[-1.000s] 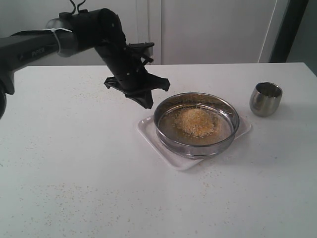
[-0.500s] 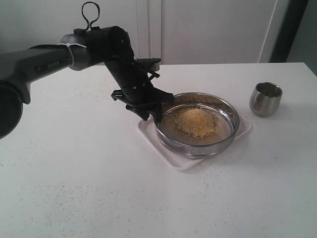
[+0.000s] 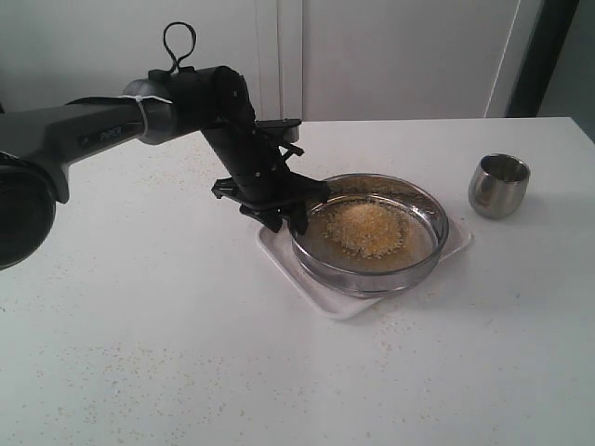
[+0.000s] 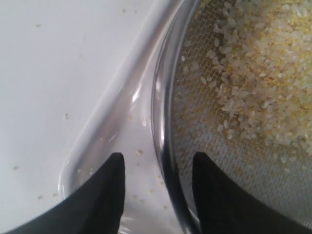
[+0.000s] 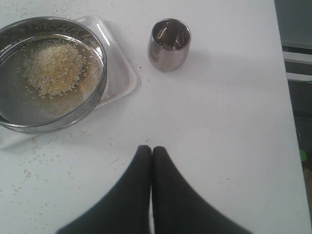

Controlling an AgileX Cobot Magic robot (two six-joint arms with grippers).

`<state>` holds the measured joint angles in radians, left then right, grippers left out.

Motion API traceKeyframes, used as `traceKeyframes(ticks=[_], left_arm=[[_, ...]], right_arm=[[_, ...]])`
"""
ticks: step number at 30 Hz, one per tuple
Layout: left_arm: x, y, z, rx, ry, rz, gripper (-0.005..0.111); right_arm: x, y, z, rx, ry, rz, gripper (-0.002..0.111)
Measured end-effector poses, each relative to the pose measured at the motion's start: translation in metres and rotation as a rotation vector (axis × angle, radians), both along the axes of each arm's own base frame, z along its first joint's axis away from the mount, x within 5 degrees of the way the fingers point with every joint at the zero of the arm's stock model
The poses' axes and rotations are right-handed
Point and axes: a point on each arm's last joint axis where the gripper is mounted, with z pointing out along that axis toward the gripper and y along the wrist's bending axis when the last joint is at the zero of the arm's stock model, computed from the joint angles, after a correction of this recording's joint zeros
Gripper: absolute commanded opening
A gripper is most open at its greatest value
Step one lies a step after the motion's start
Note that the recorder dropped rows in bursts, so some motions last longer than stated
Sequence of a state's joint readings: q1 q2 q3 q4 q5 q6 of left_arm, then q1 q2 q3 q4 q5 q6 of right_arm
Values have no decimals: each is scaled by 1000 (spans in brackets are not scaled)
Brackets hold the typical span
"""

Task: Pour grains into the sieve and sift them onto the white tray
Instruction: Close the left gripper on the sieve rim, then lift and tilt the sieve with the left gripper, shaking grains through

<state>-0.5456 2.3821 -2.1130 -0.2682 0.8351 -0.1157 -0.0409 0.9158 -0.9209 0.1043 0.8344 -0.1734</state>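
In the exterior view, your left gripper (image 3: 290,216) has come down. A second ago it hung above the table (image 3: 186,353), left of the sieve (image 3: 372,279). Now it sits low at the sieve's left rim. The sieve itself has not shifted: it rests on the white tray (image 3: 339,302), with the grains (image 3: 367,229) heaped in the middle of its mesh. The steel cup (image 3: 498,186) stands upright to the right, well apart, where it stood before.

In the left wrist view, the dark fingers (image 4: 105,195) stand apart and straddle the sieve's steel wall. One is outside over the tray, the other inside over the mesh. You cannot tell whether either touches the wall.

In the right wrist view, your right gripper (image 5: 151,149) has its tips pressed together on nothing. It hovers over bare table, well away from both cup and sieve.
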Motion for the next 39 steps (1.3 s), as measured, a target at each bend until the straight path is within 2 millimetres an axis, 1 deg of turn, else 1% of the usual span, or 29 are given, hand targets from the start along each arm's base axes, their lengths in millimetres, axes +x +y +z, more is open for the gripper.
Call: traceKeyframes(ticks=[10,15,17,22,26,39], left_arm=[[1,1,-2,13,4,48,48],[3,1,-8,22,9,58,47],[3,1,-8,24,5,59,41],[4,1,-8,24,1,61,17],[4,1,-9,32,-4,64,1],[5,1,-9,22,-5,83,0]], right_arm=[[0,0,0,0,0,0,0],[0,0,0,0,0,0,0],[0,0,0,0,0,0,0],[0,0,0,0,0,0,0],[0,0,0,0,0,0,0],[0,0,0,0,0,0,0]])
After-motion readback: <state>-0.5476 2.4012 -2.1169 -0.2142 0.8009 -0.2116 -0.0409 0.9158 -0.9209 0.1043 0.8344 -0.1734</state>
